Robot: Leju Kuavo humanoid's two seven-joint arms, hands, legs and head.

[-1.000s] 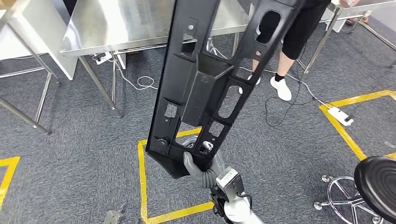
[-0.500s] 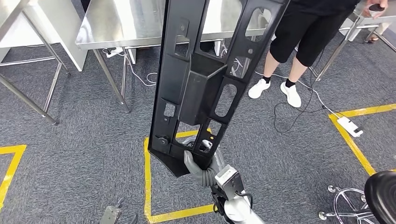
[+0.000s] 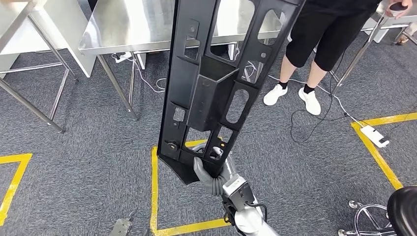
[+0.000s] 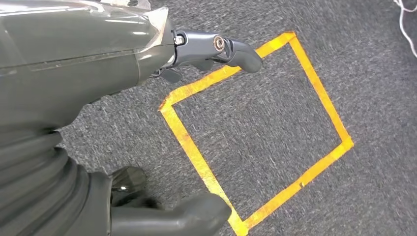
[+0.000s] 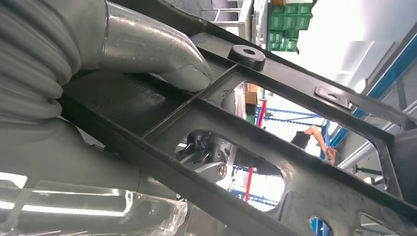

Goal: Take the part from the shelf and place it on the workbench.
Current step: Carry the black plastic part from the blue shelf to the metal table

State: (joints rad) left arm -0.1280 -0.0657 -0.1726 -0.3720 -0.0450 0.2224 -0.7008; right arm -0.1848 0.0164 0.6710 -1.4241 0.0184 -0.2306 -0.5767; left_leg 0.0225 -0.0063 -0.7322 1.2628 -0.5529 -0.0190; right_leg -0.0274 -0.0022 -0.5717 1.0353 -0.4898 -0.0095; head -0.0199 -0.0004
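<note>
Nearest the robot, low in the head view: right arm (image 3: 246, 216), silver, rising from below; right hand (image 3: 212, 178) grasping the bottom end of the part (image 3: 206, 93), thumb pressed against its face. Right wrist view: thick grey thumb (image 5: 147, 56) lying flat on a rib of the black frame, darker fingers visible through a cut-out on the far side, so the hand clamps the frame from both faces.

Part: long black moulded panel with many rectangular and oval cut-outs and a box-shaped boss at mid-length; held nearly upright, upper end leaning slightly to the right and running off the top of the head view.

Left hand (image 4: 74, 123): left wrist view, hanging over grey carpet (image 3: 78, 147), fingers apart, released, holding nothing.

Floor beneath: yellow tape square (image 3: 155, 196), its left edge just below the part's bottom corner. Open carpet to the left of it.

Beyond: steel workbench (image 3: 128, 29), its front edge behind the part's upper half, thin legs and cables under it. Second steel table (image 3: 12, 19) at far left.

Right of the workbench: a person (image 3: 324, 34) standing in black shorts and white shoes. Black stool (image 3: 401, 209) at the lower right corner.
</note>
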